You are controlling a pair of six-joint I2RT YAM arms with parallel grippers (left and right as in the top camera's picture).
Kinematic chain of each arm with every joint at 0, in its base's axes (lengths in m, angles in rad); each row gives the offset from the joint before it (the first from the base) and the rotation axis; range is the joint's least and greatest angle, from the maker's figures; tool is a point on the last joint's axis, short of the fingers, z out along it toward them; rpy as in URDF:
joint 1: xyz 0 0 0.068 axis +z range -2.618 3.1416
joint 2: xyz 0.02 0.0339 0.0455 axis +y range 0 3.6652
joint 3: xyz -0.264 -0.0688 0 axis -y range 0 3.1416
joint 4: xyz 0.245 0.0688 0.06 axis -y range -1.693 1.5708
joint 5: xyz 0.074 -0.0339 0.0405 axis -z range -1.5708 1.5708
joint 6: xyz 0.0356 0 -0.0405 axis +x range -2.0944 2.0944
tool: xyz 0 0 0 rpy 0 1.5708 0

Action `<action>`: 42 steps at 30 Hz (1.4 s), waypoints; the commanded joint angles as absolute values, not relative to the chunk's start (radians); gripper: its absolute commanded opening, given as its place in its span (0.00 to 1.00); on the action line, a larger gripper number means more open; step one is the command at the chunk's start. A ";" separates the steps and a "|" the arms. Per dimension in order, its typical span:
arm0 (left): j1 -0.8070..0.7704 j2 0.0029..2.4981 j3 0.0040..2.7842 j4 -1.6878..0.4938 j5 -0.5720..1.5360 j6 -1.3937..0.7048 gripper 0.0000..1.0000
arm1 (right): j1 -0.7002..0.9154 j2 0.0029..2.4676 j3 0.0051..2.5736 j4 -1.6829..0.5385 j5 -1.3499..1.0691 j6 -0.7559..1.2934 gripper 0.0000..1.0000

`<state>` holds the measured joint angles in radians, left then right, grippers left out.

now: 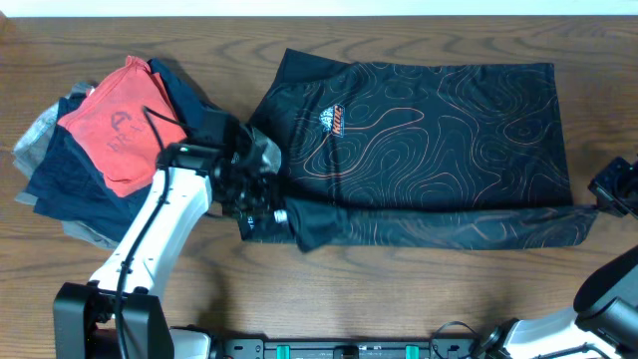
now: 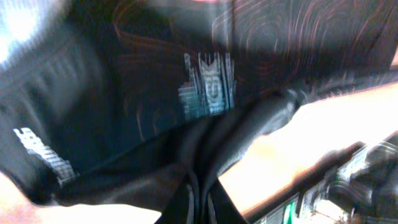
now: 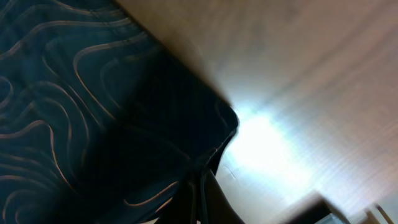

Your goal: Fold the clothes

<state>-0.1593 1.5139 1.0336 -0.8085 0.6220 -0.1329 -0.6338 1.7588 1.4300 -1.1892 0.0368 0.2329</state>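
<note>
The clothes, a black jersey (image 1: 429, 130) with orange and white contour lines and a small logo, lie spread flat on the wooden table (image 1: 419, 294). Their near edge is lifted into a long fold (image 1: 439, 227). My left gripper (image 1: 282, 213) is shut on the fold's left end. In the left wrist view the black cloth (image 2: 186, 124) bunches into the shut left gripper (image 2: 198, 208). My right gripper (image 1: 595, 205) is shut on the fold's right end. The right wrist view shows a corner of the jersey (image 3: 124, 124) pinched in the right gripper (image 3: 204, 202).
A pile of other garments sits at the left, with a red-orange shirt (image 1: 115, 125) on top of navy blue ones (image 1: 70, 179). My left arm (image 1: 150, 234) reaches past that pile. The table's far edge (image 1: 399, 10) runs along the top.
</note>
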 commanded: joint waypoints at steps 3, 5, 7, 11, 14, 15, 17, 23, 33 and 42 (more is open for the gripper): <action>-0.134 1.539 1.033 -0.641 0.617 -0.285 0.06 | -0.600 1.809 1.415 -1.099 -0.019 0.219 0.01; -0.136 1.562 1.033 -0.585 0.616 -0.287 0.06 | -0.589 1.821 1.415 -1.059 -0.020 0.220 0.01; -0.134 1.589 1.033 -0.549 0.608 -0.287 0.06 | -0.579 1.831 1.415 -1.024 -0.021 0.220 0.01; -0.135 1.646 1.033 -0.510 0.575 -0.302 0.06 | -0.565 1.833 1.413 -0.957 -0.028 0.220 0.01; -0.135 1.687 1.033 -0.468 0.575 -0.302 0.06 | -0.561 1.833 1.413 -0.911 -0.038 0.221 0.01; -0.135 1.696 1.033 -0.454 0.575 -0.302 0.06 | -0.559 1.833 1.413 -0.898 -0.043 0.221 0.01; -0.135 1.712 1.033 -0.420 0.575 -0.302 0.06 | -0.557 1.833 1.413 -0.866 -0.062 0.221 0.01; -0.135 1.717 1.033 -0.331 0.575 -0.302 0.06 | -0.537 1.833 1.413 -0.780 -0.106 0.220 0.08; -0.135 1.717 1.033 -0.473 0.563 -0.301 0.57 | -0.519 1.833 1.407 -0.889 0.010 0.208 0.28; -0.135 1.717 1.019 -0.725 0.267 -0.301 0.60 | -0.524 1.833 1.183 -0.826 0.130 0.240 0.45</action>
